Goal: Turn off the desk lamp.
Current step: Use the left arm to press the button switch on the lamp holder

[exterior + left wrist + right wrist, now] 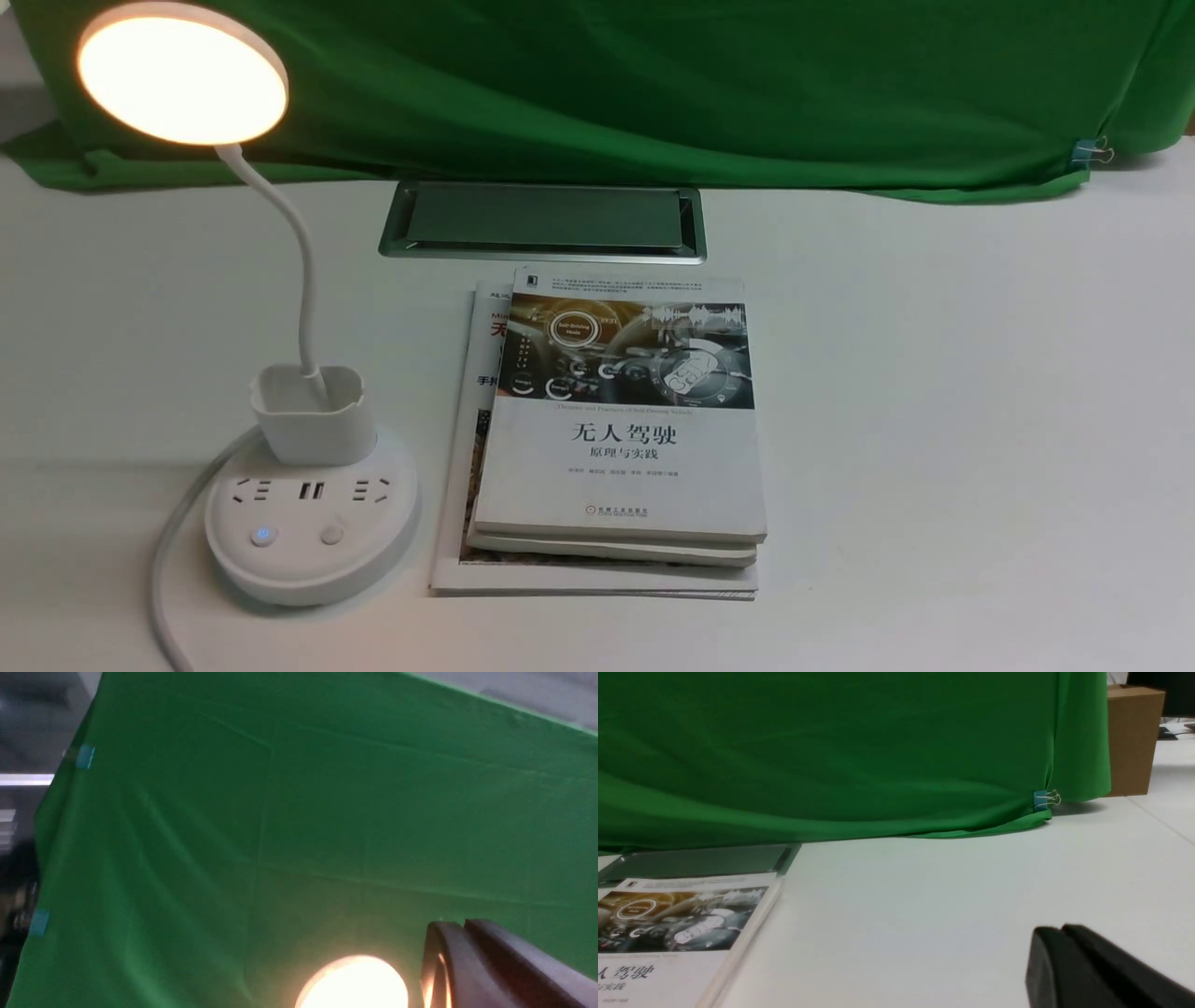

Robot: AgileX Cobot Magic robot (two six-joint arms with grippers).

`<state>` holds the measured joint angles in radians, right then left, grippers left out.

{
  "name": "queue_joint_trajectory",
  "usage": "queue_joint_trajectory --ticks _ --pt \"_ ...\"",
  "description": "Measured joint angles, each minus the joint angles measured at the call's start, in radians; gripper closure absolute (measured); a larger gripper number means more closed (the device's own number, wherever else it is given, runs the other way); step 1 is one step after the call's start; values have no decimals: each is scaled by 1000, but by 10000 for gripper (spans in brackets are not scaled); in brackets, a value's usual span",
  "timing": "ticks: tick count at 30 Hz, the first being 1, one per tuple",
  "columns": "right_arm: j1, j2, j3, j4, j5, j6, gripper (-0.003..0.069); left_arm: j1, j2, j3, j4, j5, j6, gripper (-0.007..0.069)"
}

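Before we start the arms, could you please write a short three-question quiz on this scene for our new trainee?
1. True or false: the white desk lamp with a round disc head is lit.
2. Multiple choice: what lies directly to the right of the lamp's round white base? (a) a stack of books and papers; (b) a brown cardboard box; (c) a black binder clip
3. Fill in the blank: of the two round buttons on the base, the left one shows a small ____ light.

Key: 1. true; 2. a; 3. blue
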<state>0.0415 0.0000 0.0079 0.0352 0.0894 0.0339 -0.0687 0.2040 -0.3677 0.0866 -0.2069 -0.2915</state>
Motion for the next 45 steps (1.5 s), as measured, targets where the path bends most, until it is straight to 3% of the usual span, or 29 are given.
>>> queue_joint_trajectory --ticks 5,8,12,17,25,29,36,40,45 --pt "0 0 0 0 0 0 624 0 195 -235 -20 427 -47 606" --pt "0 0 0 0 -1 0 624 0 284 -269 -7 572 -17 606" --pt "0 0 0 0 -1 0 624 0 389 -270 26 598 68 606" --pt "0 0 0 0 -1 0 624 0 502 -271 -36 593 88 606" --pt "0 0 0 0 -1 0 624 0 728 -271 -87 796 157 606" --pt "0 0 0 0 -1 0 624 0 898 -290 -152 925 291 606" --pt "0 0 0 0 -1 0 624 -2 1151 -423 -214 991 387 606" --pt "0 0 0 0 0 0 624 -107 1291 -519 -238 1024 438 606" --pt "0 0 0 0 0 0 624 -244 1387 -594 -57 1010 291 606"
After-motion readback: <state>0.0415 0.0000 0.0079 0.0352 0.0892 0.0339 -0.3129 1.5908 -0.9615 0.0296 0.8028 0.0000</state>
